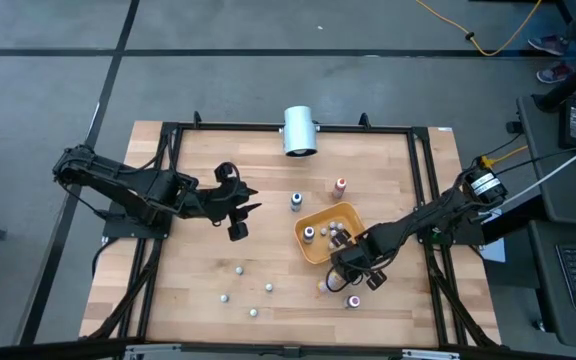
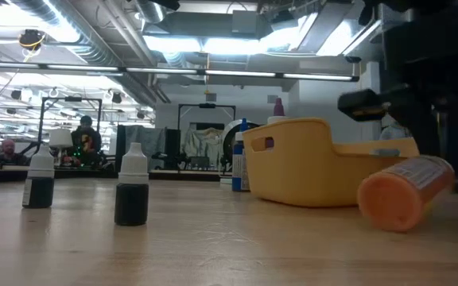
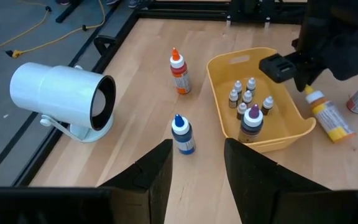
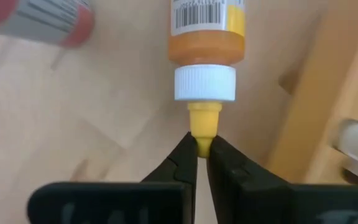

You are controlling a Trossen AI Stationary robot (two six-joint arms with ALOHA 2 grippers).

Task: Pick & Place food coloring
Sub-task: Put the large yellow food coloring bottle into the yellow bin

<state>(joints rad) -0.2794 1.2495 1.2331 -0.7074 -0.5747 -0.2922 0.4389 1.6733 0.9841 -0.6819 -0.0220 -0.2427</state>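
A: How far along is it?
B: Several bottles (image 3: 244,99) are sitting in the tray (image 3: 229,65); others are waiting on the near table (image 1: 168,290).
A: And the grippers?
B: The right gripper (image 4: 202,144) is pinching the orange bottle (image 4: 205,37) by its tip, near the tray; the left gripper (image 3: 196,162) is hanging released, left.

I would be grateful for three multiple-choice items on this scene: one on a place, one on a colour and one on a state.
1. Where is the orange bottle?
A. inside the tray
B. held beside the tray
C. on the white cylinder

2. What colour is the tray?
A. yellow
B. green
C. black

3. How is the right gripper?
A. open above the tray
B. holding the blue bottle
C. shut on the orange bottle's yellow tip

Answers:
1 B, the orange bottle is held outside the tray.
2 A, its walls are yellow.
3 C, the right gripper pinches the yellow tip.
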